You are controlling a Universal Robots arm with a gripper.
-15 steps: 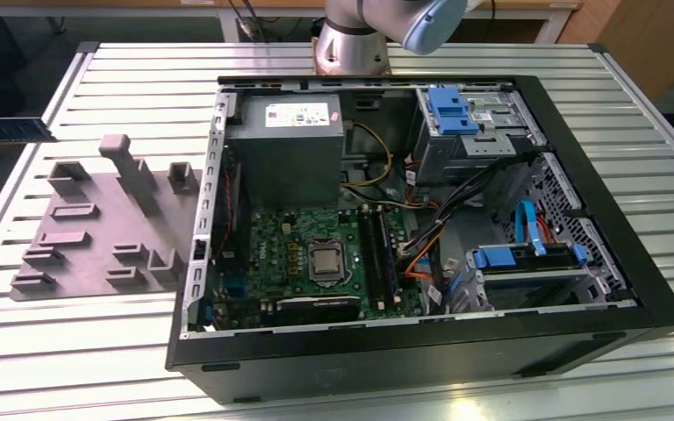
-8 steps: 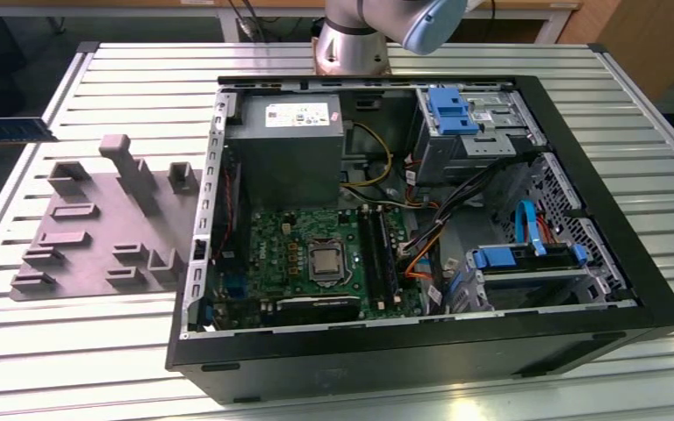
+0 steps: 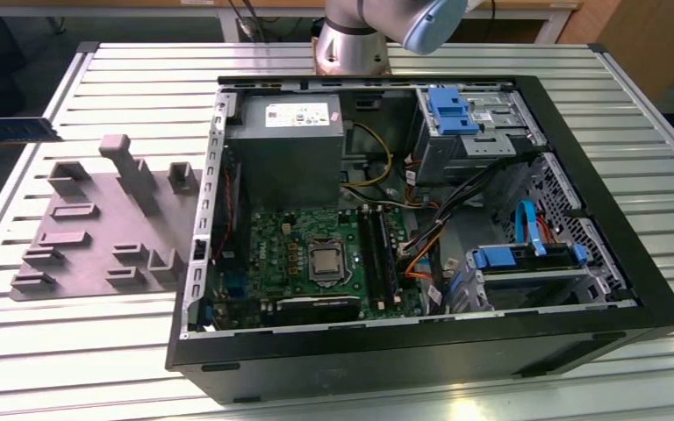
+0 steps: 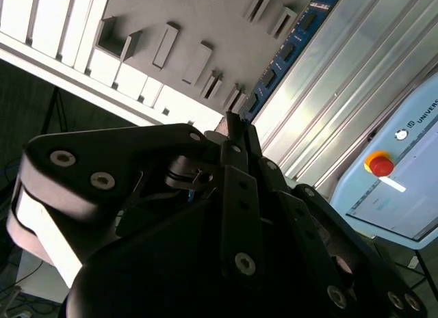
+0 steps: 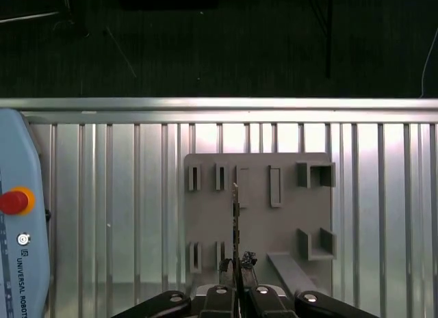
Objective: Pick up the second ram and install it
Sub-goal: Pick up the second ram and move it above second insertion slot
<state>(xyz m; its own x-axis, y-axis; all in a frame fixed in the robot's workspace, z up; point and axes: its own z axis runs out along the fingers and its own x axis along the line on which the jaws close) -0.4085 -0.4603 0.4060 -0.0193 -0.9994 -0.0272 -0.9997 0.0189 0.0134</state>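
The second ram shows edge-on as a thin dark strip, and my gripper is shut on its near end. It hangs above the grey holder plate, clear of the plate's slots. In the second wrist view the ram is a blue board with black chips reaching out from the gripper. In the exterior view the ram pokes in at the exterior view's left edge, beyond the holder plate. The black memory slots lie on the green motherboard inside the open computer case.
A control pendant with a red stop button lies on the ribbed metal table beside the holder plate. The case holds a power supply, loose cables and blue drive brackets. The arm's base stands behind the case.
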